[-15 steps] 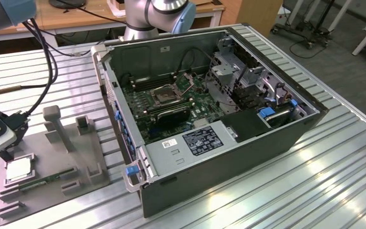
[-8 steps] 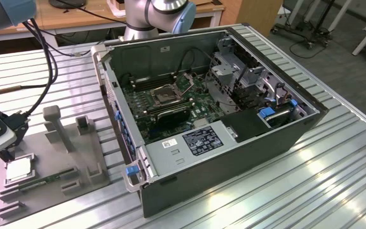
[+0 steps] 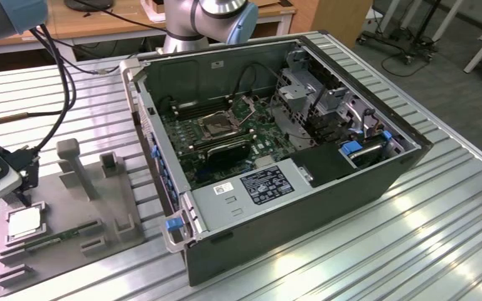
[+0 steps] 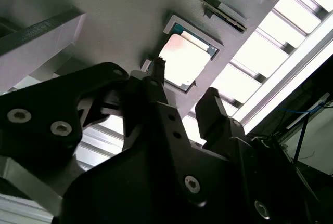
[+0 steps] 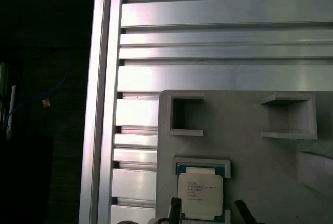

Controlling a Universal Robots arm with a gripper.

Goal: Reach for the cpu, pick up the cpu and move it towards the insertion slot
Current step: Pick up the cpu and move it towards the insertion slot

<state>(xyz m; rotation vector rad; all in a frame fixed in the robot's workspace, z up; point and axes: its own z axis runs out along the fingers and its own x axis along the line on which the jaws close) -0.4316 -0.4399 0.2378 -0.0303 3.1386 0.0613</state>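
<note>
Pincer [image 4: 184,81] spread, one fingertip to each side of the cpu [image 5: 200,193]. Cpu lies flat, metal top up, sides parallel to its recess, by the grey holder's [image 5: 250,125] edge nearest the surface [image 5: 208,47] edge. Insertion slot [image 3: 221,123] well apart, inside the computer case [image 3: 325,188].

At the lower left of the exterior view the claw [image 3: 8,202] hangs spread over the cpu [image 3: 25,221], whose top lies uncovered in the grey holder [image 3: 57,207]. The holder's upright posts [image 3: 72,164] and the case's side wall [image 3: 145,125] stand between it and the insertion slot [image 3: 221,125]. The case is open above the slot. A drive cage [image 3: 295,94] crowds the slot's right, and black cables [image 3: 57,94] dangle at upper left.
</note>
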